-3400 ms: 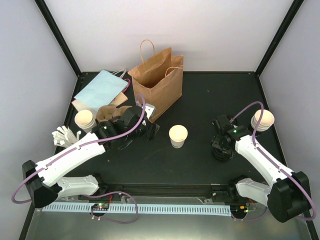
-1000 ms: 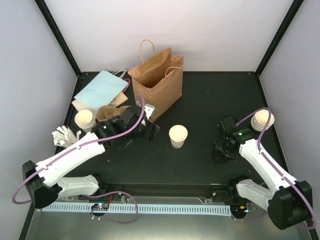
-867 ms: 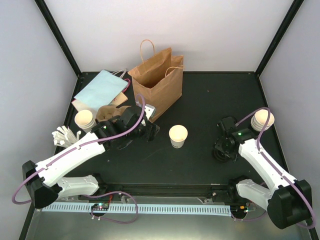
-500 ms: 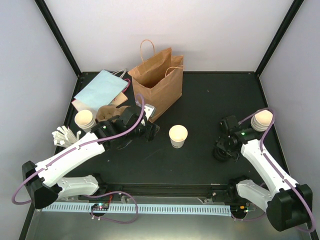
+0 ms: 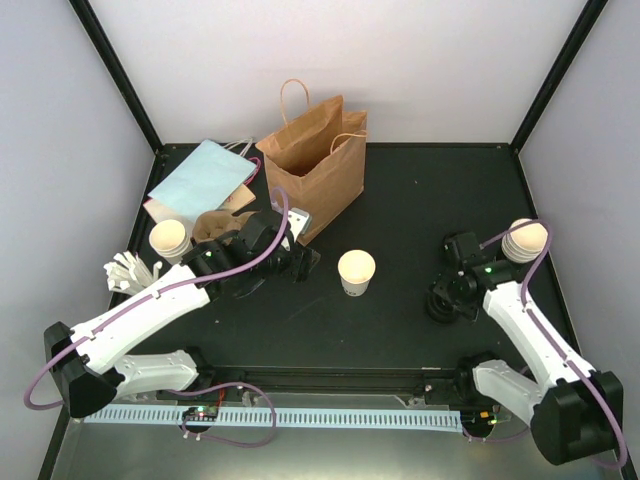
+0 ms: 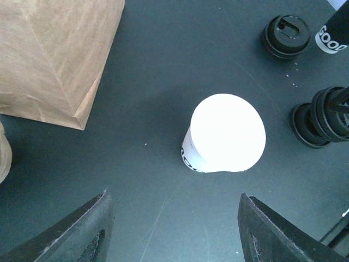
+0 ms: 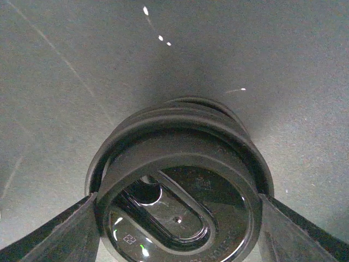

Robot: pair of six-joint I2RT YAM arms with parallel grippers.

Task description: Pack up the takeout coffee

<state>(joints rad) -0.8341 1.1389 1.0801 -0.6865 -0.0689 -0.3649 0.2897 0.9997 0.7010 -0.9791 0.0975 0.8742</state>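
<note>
The step in hand seems to be taking a lid for the open cup. The right end effector (image 7: 179,202) hangs directly over the stack of round black plastic lids (image 7: 174,117) on the right part of the dark tabletop (image 5: 400,200). Its two fingers (image 7: 54,232) stand spread, one at each side of the top lid and very close to its rim, but I cannot tell if they already press it. The left end effector (image 6: 174,218) is also spread and holds nothing. It looks toward the small white paper cup with cream inside (image 6: 223,134), which stands upright and without a lid near the middle of the tabletop. The cup is outside the upright brown paper bag (image 5: 315,165), a little in front of it and not touching it. For the next move, I judge that the right fingers must close on the top lid only, lift it straight up so the lids under it stay in place, and then carry it over to the cup.
</note>
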